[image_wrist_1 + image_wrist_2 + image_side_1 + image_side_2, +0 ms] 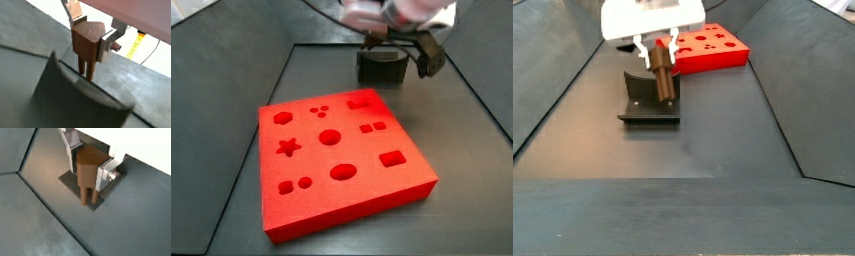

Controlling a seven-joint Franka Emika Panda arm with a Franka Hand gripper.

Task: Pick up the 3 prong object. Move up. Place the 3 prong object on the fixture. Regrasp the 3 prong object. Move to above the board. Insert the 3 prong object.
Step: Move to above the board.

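Note:
The 3 prong object point(85, 44) point(85, 173) is a small reddish-brown block with thin prongs pointing down. My gripper point(90, 35) point(89, 168) is shut on it, one silver finger flat on each side. In a side view, gripper point(660, 60) and piece point(664, 84) hang over the dark fixture point(644, 106), just in front of its upright. The prongs reach down toward the fixture's base plate point(67, 182); I cannot tell if they touch it. The fixture's curved top point(73, 95) is close behind the piece. The red board point(338, 150) point(714, 48) lies flat beside the fixture point(381, 68).
Everything sits in a dark grey tray with sloping walls point(553, 90). A yellow tape measure point(137, 42) and a dark cable lie beyond the tray's edge. Open grey floor point(687, 150) stretches in front of the fixture.

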